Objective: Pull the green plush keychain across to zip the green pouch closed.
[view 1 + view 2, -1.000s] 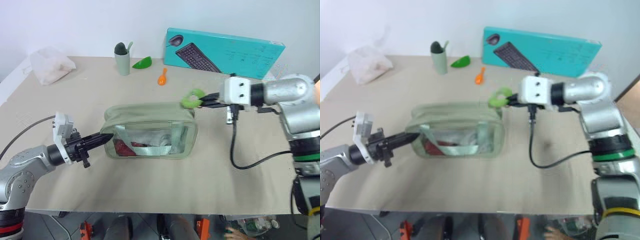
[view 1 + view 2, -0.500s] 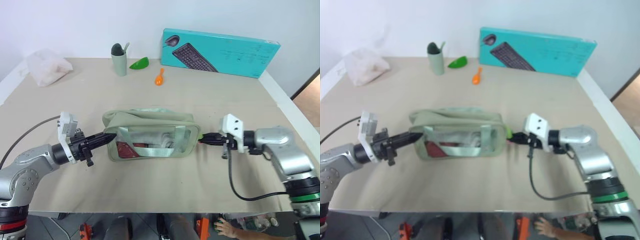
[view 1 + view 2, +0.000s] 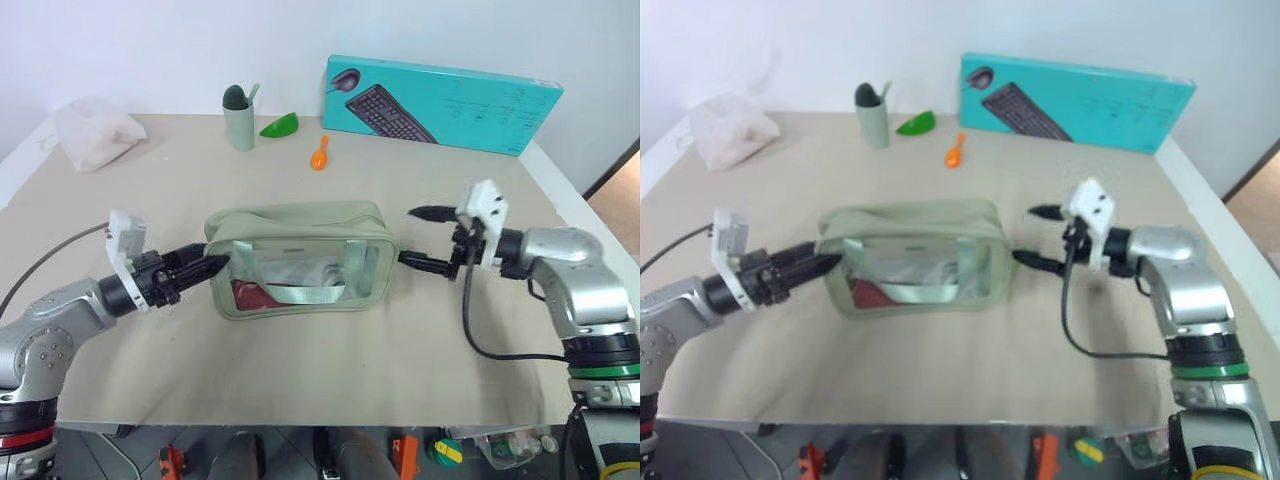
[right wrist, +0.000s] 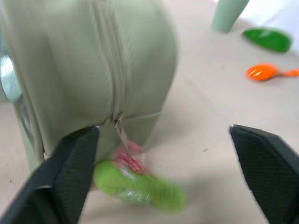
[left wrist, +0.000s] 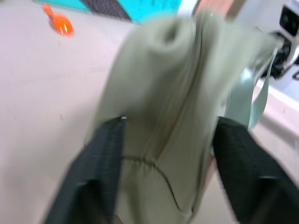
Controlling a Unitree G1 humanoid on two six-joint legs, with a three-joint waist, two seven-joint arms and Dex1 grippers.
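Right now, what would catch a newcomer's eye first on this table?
The green pouch sits mid-table, zipped shut, between two end effectors: the left end effector at one end, the right end effector wide open at the other. The green plush keychain lies at that end, and a teal keyboard box stands behind.

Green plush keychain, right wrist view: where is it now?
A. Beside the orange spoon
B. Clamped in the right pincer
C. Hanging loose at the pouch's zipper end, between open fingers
C: the green plush keychain hangs by its pink cord at the green pouch's zipper end, the right pincer open around it.
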